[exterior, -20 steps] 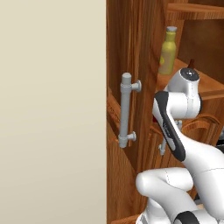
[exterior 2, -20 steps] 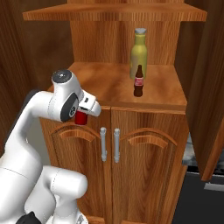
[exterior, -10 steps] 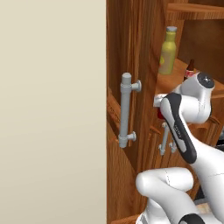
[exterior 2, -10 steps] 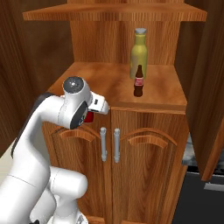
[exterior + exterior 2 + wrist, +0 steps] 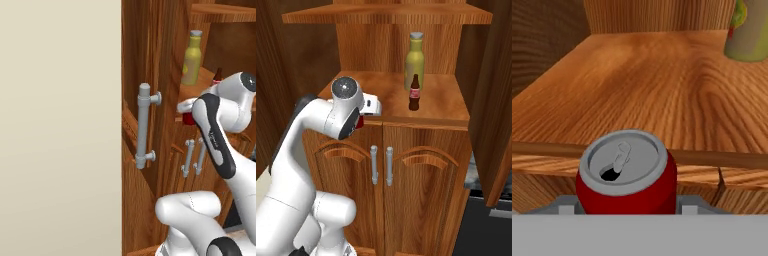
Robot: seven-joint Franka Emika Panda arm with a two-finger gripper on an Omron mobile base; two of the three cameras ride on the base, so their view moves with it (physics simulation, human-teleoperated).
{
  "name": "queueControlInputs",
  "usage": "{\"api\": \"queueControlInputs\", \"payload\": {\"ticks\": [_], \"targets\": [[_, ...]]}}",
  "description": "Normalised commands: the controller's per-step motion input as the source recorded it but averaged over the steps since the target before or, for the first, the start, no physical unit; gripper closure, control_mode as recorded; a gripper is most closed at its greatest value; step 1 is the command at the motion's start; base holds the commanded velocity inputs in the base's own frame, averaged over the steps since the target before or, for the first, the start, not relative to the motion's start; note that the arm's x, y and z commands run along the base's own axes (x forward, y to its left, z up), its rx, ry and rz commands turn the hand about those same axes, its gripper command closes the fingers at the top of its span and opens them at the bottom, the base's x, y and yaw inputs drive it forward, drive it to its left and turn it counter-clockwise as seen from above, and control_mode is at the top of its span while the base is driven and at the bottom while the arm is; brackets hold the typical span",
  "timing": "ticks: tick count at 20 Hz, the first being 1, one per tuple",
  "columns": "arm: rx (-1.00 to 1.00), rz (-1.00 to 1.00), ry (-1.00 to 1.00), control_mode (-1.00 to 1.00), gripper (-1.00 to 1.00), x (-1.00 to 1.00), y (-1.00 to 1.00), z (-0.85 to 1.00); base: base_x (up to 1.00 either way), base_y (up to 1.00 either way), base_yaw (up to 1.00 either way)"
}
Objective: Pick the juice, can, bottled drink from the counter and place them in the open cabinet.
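Open cabinet (image 5: 421,100) ahead, lower arched doors closed, grey bar handles (image 5: 381,164) side by side. Juice (image 5: 414,61) upright at the back of the shelf, bottled drink (image 5: 414,93) upright just in front of it, near but apart as far as I can tell. Gripper (image 5: 627,210) clamped on the can (image 5: 627,172), silver top toward the hand camera, held at the shelf's front left edge, level with the lip.
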Motion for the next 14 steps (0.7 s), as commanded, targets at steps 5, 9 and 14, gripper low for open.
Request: {"api": "queueControlInputs", "payload": {"ticks": [5, 9, 14], "targets": [[-0.03, 0.0, 0.0, -1.0, 1.0, 0.0, 0.26, 0.55, 0.0, 0.0, 0.0], [-0.05, -0.01, 0.0, -1.0, 1.0, 0.11, 0.45, 0.1, 0.0, 0.0, 0.0], [-0.06, -0.08, 0.0, -1.0, 1.0, 0.49, 0.47, 0.0, 0.0, 0.0, 0.0]]}}
